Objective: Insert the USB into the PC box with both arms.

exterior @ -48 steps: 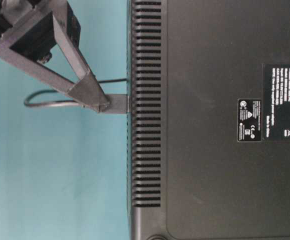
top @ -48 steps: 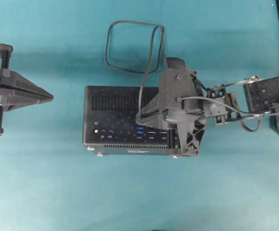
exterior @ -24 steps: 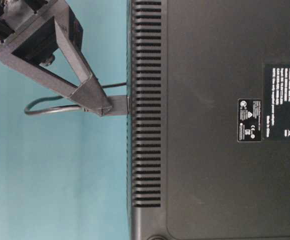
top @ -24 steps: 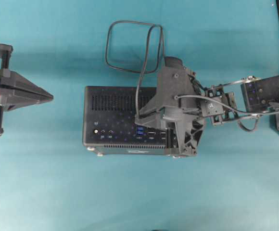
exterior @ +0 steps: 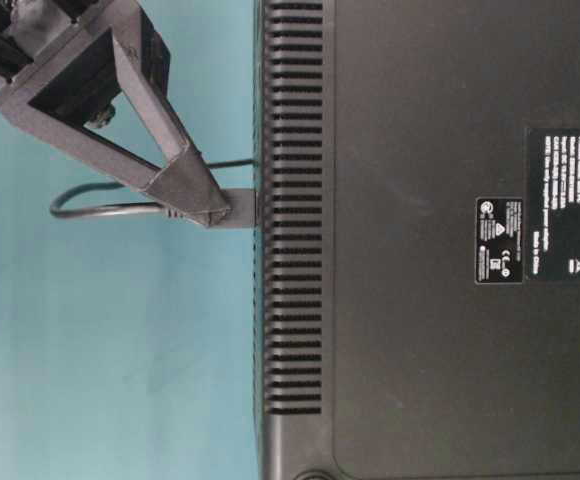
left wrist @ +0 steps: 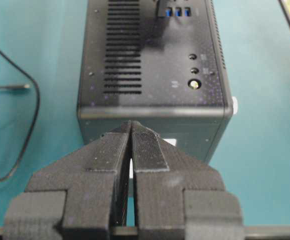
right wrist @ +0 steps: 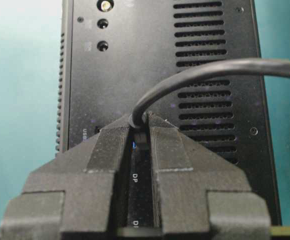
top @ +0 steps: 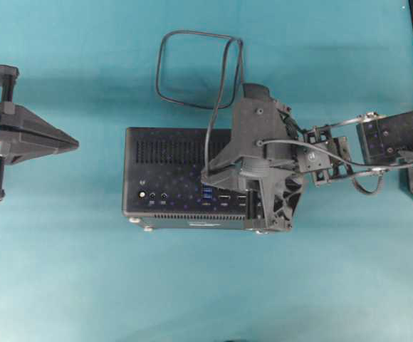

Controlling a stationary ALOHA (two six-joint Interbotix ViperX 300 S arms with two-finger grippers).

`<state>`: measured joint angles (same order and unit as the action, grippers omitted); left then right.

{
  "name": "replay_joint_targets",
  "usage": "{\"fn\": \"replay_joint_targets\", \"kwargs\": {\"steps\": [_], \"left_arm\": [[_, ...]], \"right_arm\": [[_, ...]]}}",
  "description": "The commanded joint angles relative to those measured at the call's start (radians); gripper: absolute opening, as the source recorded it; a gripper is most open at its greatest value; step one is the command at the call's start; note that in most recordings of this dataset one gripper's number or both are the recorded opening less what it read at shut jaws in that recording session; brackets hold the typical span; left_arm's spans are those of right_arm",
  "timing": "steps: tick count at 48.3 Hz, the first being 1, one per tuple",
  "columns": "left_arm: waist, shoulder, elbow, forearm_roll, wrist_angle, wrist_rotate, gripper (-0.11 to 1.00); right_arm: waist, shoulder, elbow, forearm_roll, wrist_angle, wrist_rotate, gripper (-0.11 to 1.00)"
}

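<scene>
Right wrist: USB [right wrist: 141, 131] between right fingers [right wrist: 165, 145]

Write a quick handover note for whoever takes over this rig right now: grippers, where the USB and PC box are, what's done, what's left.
Right gripper: shut on the USB plug, holding it against the ported face of the PC box, by the blue sockets.
Left gripper: shut, empty, off the box's left end.
Cable loops on the table behind the box.
Done: plug grasped and brought to the ports.
Left: whether it is fully seated can't be told; confirm, push home if needed, perhaps bracing the box with the left arm, then release.
</scene>
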<state>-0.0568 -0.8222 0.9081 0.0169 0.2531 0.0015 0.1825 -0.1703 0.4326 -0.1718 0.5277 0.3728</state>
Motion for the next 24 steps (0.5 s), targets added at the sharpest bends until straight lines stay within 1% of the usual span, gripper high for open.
{"fn": "replay_joint_targets", "kwargs": {"steps": [1,16,24], "left_arm": [[-0.002,0.0,-0.011,0.002,-0.005,0.0,0.0],[-0.002,0.0,-0.009,0.003,-0.005,0.0,0.0],[-0.002,0.0,-0.009,0.002,-0.005,0.0,0.0]], "right_arm": [[0.058,0.031,0.018,0.025,0.025,0.009,0.07],[0.054,0.037,0.006,0.025,-0.003,0.009,0.07],[0.041,0.031,0.006,0.021,-0.003,0.008,0.13]]}}
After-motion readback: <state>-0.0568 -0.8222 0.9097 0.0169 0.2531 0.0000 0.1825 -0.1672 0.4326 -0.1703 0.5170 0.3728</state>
